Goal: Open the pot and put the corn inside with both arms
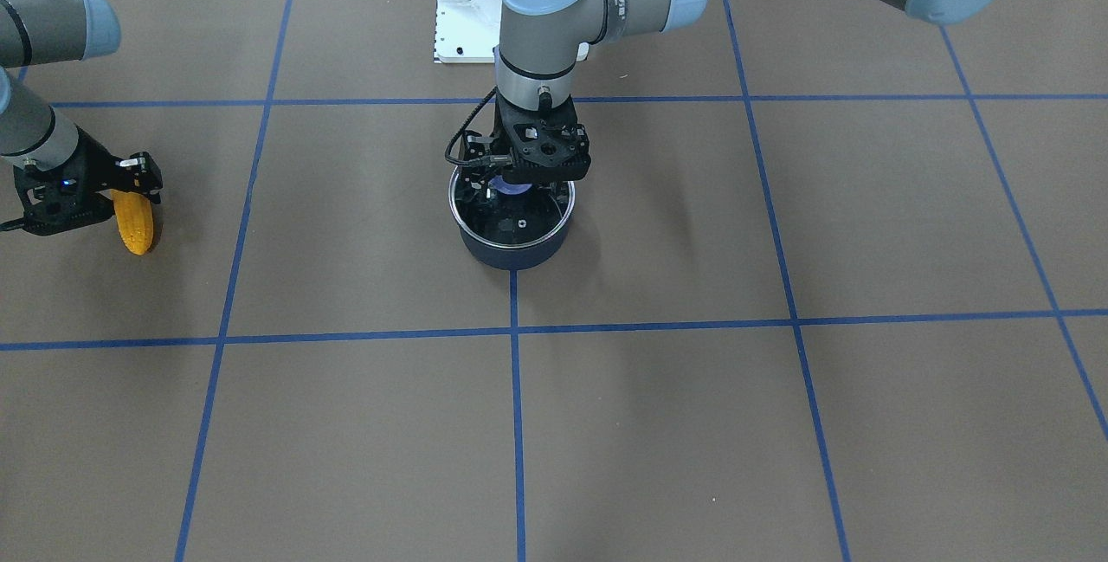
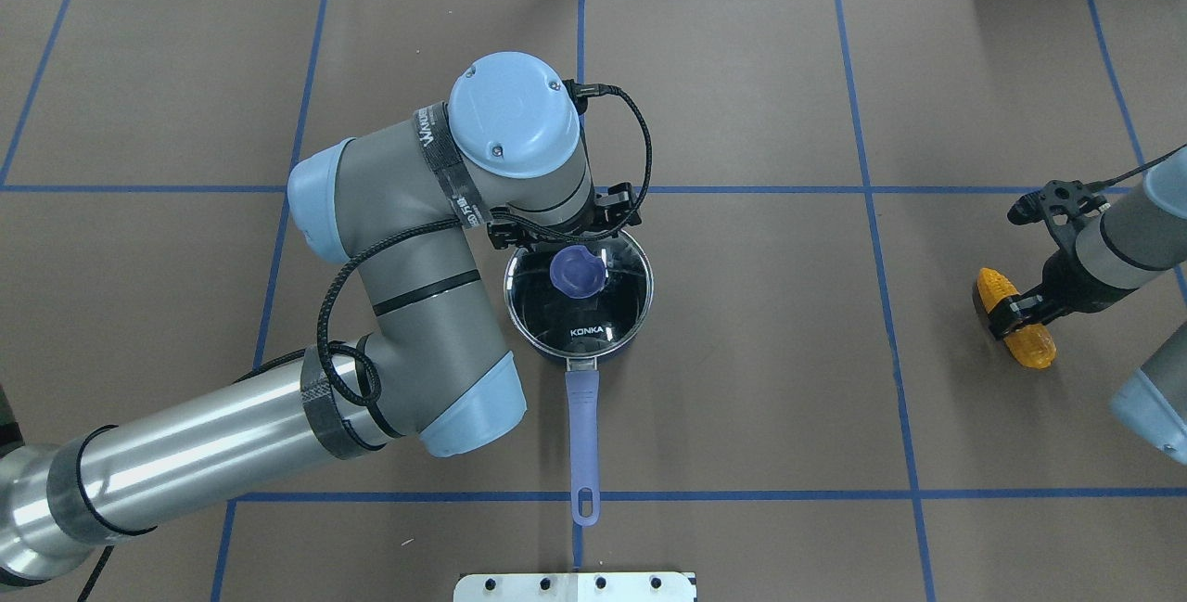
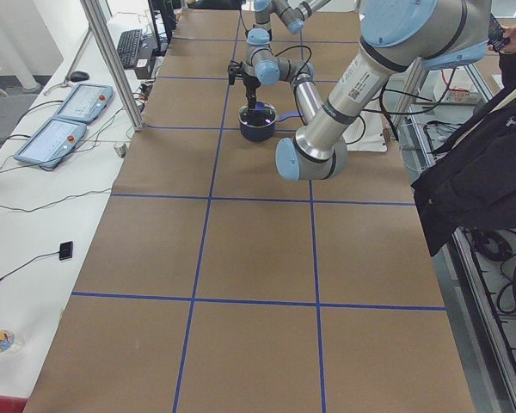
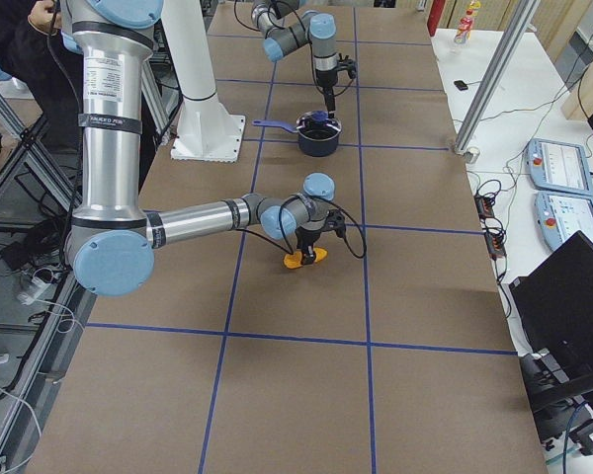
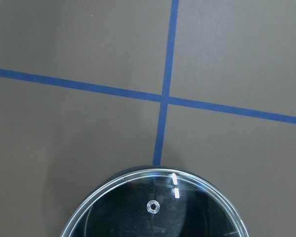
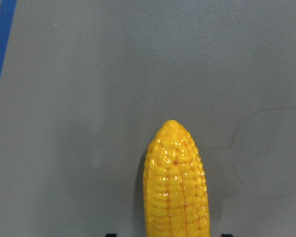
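Pot [image 2: 559, 358] sits near the middle of the counter [image 2: 760, 398], next to a crossing of the blue tape lines [image 2: 872, 189]. Its purple handle [image 2: 582, 426] points back toward the robot base. The glass lid [image 2: 617, 301] is seated on the rim, so the pot is not yet opened.

Left gripper [image 1: 514, 182] is just above the lid, directly at the purple knob [image 2: 577, 273]. The knob shows between the black gripper parts in the front-facing view. The jaws are wide open, not clamped on it. Left wrist view shows only the far arc of the lid and tape beyond.

Corn [image 2: 1027, 342] lies flat on the counter, well apart from the pot, on the robot's right side. Right gripper [image 2: 1013, 308] is down over the middle of the cob. In the right wrist view the two fingertips [image 6: 110, 235] stand clear of the corn on either side, so the jaws are spread and not pinching it. The tapered tip points away from the wrist
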{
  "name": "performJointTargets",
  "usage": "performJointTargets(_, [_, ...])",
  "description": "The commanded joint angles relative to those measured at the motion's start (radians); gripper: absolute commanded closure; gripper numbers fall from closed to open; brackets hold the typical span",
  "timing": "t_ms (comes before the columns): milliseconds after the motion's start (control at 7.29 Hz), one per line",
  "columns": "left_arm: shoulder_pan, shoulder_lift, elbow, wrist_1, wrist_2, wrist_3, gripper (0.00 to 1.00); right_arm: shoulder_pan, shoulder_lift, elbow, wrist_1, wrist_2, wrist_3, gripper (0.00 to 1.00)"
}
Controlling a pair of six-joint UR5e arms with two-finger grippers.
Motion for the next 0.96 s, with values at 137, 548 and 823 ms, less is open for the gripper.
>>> performJointTargets(137, [0.007,-0.018,0.026,0.0,0.001,0.002,0.02,-0.005,0.003,-0.013,0.0,0.001,0.0,0.56])
performJointTargets(548, [0.007,-0.01,0.029,0.001,0.001,0.008,0.02,-0.003,0.015,0.002,0.001,0.003,0.003,0.76])
performJointTargets(823, [0.007,-0.01,0.038,0.0,0.001,0.009,0.02,0.026,0.038,0.003,-0.008,0.021,0.002,0.76])
